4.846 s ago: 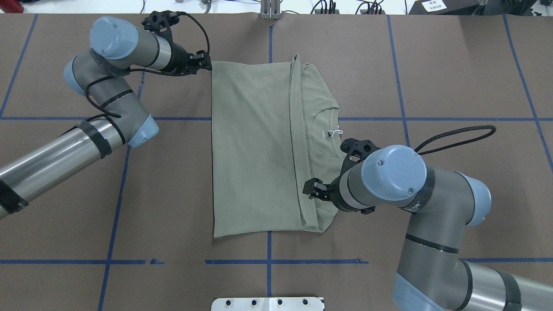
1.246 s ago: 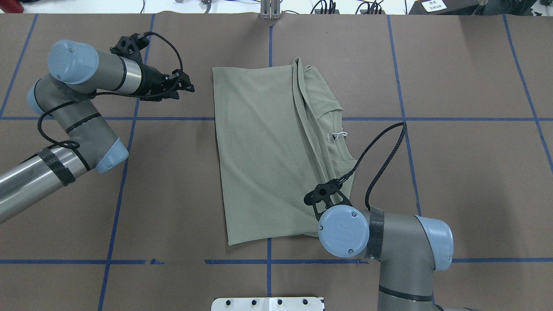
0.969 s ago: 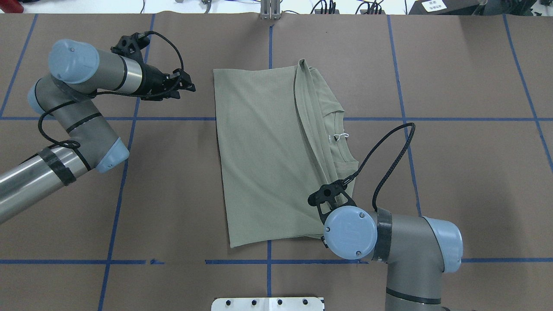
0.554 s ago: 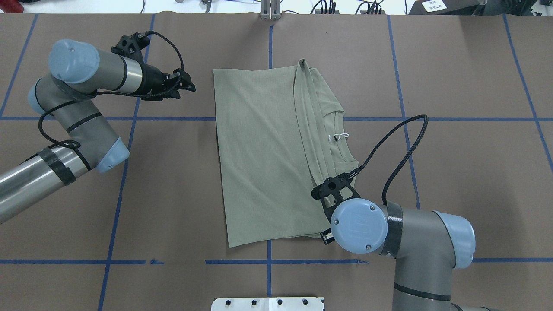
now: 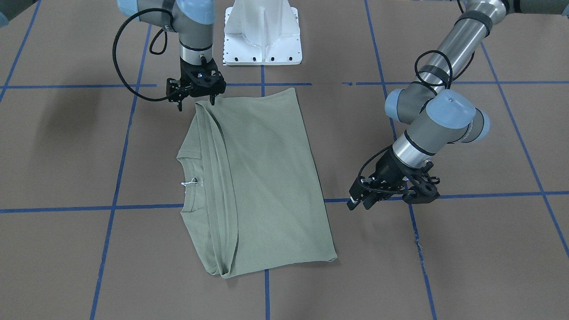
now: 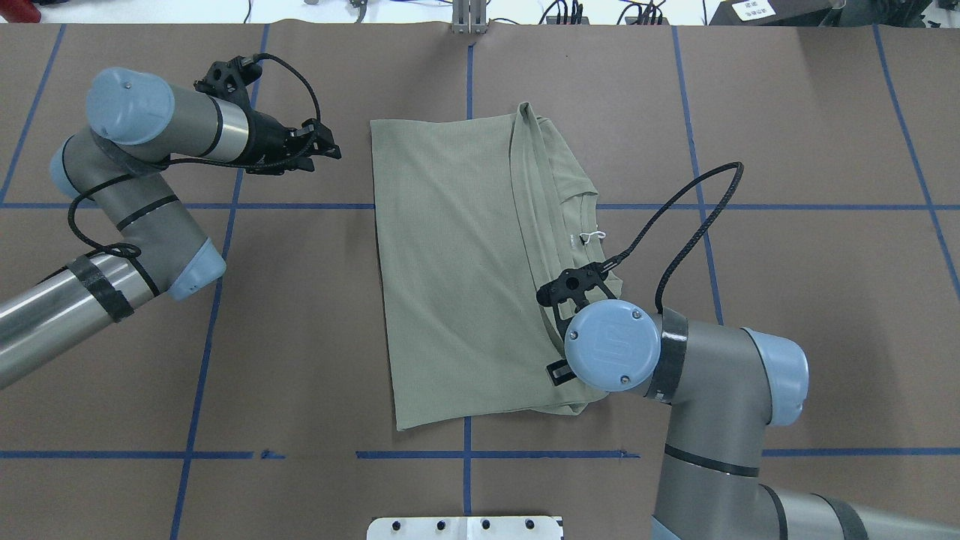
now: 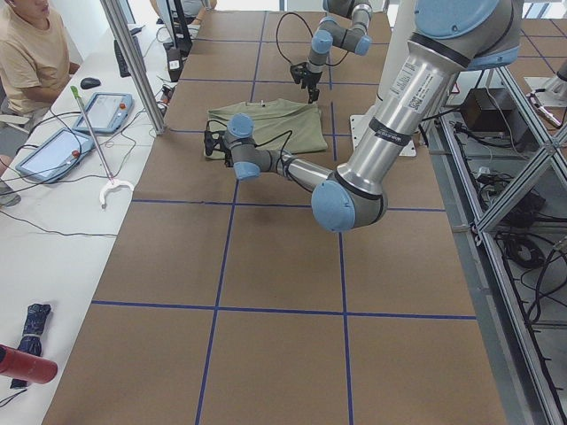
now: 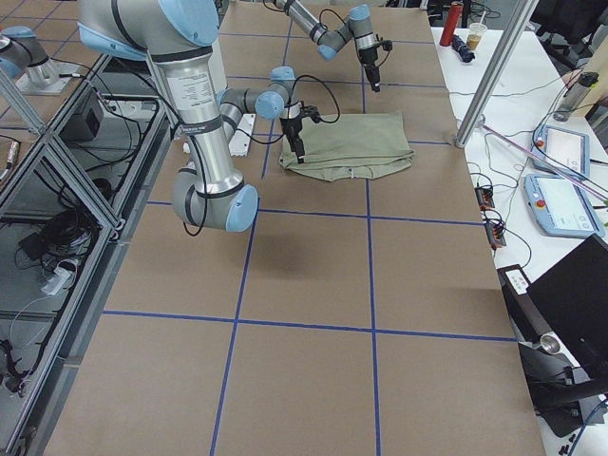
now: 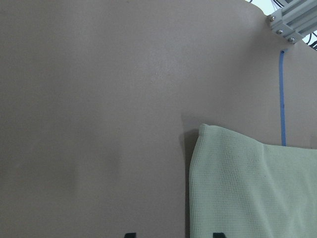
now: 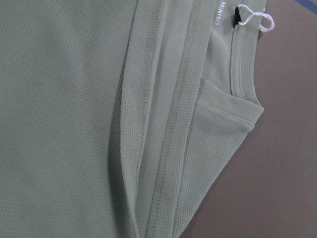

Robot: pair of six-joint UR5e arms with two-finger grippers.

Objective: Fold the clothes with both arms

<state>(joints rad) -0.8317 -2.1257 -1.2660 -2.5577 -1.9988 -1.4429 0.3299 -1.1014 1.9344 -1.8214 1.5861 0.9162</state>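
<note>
The green shirt (image 6: 450, 262) lies folded in the middle of the brown table (image 6: 787, 112), with its long folded panel on top and its collar (image 10: 242, 59) and white string tag (image 10: 255, 17) peeking out on the robot's right side. The left gripper (image 6: 330, 148) hangs off the shirt's far left corner, clear of the cloth, fingers apart and holding nothing. Over on the other side, the right gripper (image 5: 196, 105) points straight down at the near right corner, fingers spread wide; whether they touch the fabric is hard to tell. Blue tape lines (image 6: 705, 206) cross the table beneath the shirt.
</note>
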